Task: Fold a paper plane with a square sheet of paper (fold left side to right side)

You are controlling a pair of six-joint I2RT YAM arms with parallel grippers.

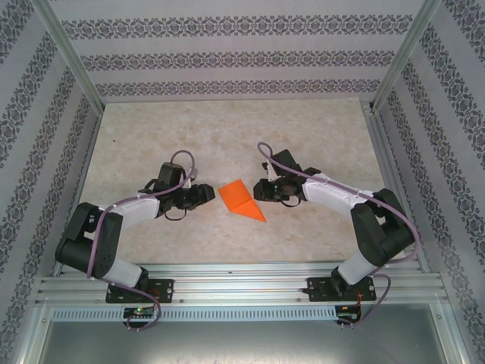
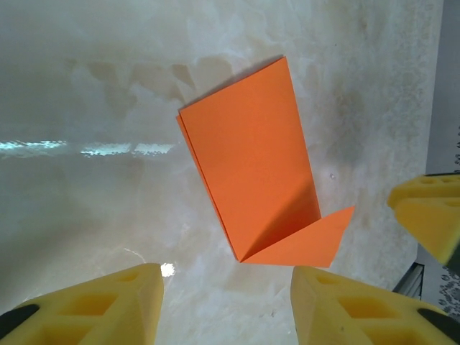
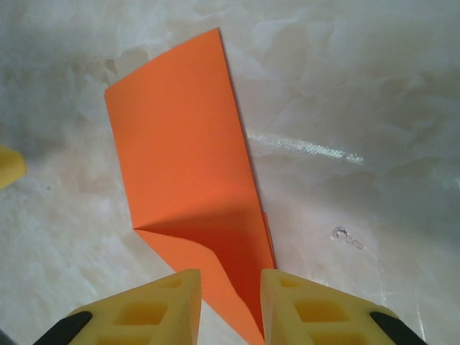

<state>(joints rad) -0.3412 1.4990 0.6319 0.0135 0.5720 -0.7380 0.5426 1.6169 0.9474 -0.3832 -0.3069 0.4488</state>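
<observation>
We see the orange paper (image 1: 241, 199) lying flat on the marbled table (image 1: 227, 129), between the two arms, plain orange on each face that shows. It is folded into a long, narrow shape. The broad end lies toward the far left and the pointed tip toward the near right, so its long axis runs diagonally across the table.

From the left wrist, the paper shows layered edges along one side and a triangular flap turned out at its near corner. The left gripper (image 2: 226, 287) sits just beside the paper, jaws wide apart, with the paper just ahead of its yellow fingertips (image 2: 108, 302) rather than between them.

The right gripper (image 3: 230, 287) is at the opposite side. Its jaws leave a narrow gap, and the paper's tip lies on the table below them without being pinched.

Patterned walls (image 1: 227, 57) and an aluminium rail (image 1: 242, 292) enclose the table.
</observation>
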